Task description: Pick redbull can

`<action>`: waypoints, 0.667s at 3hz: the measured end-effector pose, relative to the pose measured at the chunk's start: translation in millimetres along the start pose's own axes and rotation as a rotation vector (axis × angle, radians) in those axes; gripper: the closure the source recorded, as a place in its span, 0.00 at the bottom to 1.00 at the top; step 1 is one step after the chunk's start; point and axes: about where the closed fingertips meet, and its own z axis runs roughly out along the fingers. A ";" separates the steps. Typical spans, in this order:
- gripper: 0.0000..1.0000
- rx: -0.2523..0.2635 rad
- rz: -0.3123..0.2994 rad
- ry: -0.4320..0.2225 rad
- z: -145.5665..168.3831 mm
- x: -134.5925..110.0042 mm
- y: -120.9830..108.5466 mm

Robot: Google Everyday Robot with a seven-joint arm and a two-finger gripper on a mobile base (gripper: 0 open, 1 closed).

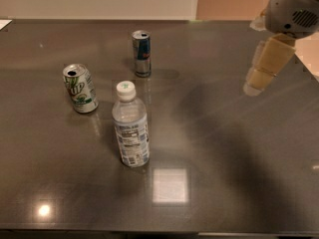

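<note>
The redbull can (141,54) is slim and tall, blue and silver with a small red mark. It stands upright on the dark table (214,148), towards the back and left of the middle. My gripper (255,85) hangs above the table at the upper right, its tan tip pointing down and to the left. It is well to the right of the can and holds nothing.
A white-and-green can (79,88) stands upright to the front left of the redbull can. A clear plastic bottle (130,126) with a white cap stands in front of the redbull can. The table's right edge runs just past the gripper.
</note>
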 end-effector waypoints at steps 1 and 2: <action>0.00 -0.010 0.014 -0.055 9.9 -26.0 -37.8; 0.00 -0.010 0.059 -0.103 41.3 -59.2 -74.2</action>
